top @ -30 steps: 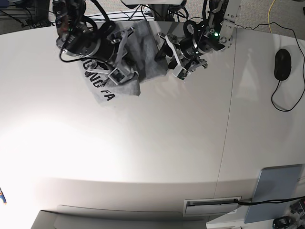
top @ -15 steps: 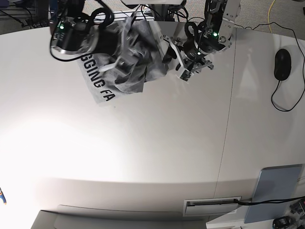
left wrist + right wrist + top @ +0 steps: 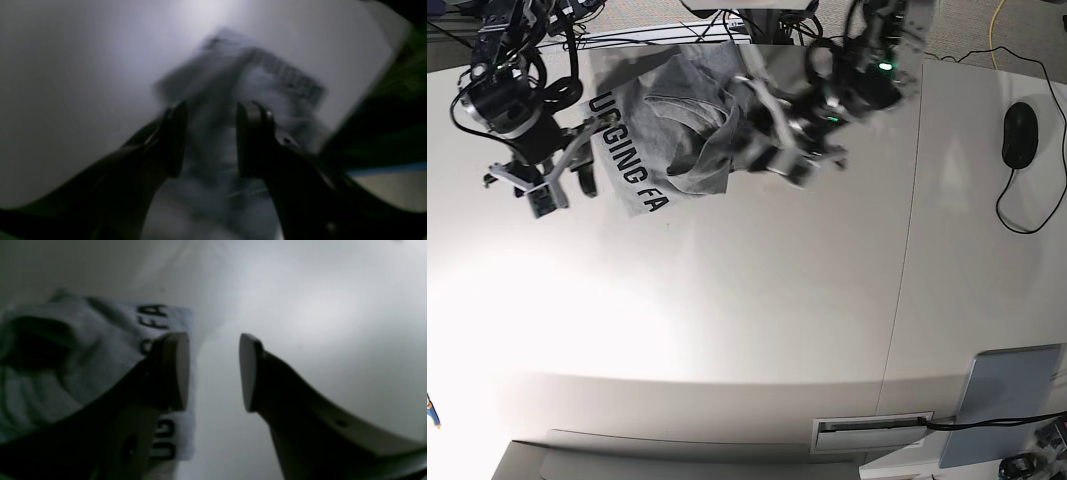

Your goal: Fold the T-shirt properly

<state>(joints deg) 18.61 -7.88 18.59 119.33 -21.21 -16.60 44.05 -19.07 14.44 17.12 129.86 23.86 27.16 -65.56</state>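
Note:
The heather-grey T-shirt (image 3: pixel 672 130) lies bunched at the table's far edge, with black lettering (image 3: pixel 625 160) showing along its left side. My right gripper (image 3: pixel 562 188) hangs open just left of the shirt, off the cloth. In the right wrist view its jaws (image 3: pixel 213 371) are apart over bare table, with the lettered shirt edge (image 3: pixel 156 315) beside the left finger. My left gripper (image 3: pixel 772 150) is over the shirt's right side. In the blurred left wrist view it (image 3: pixel 211 140) stands open above the grey cloth (image 3: pixel 217 173).
A black computer mouse (image 3: pixel 1020 135) with its cable lies at the right. A grey flat pad (image 3: pixel 1007 400) sits at the near right corner. A seam (image 3: pixel 905 250) runs across the white table (image 3: pixel 747 320), and a slot (image 3: pixel 872 428) lies at the front edge.
My right gripper has let go of the shirt and swung left off it. The lifted cloth has dropped back, showing more lettering. My left arm has moved left onto the shirt.

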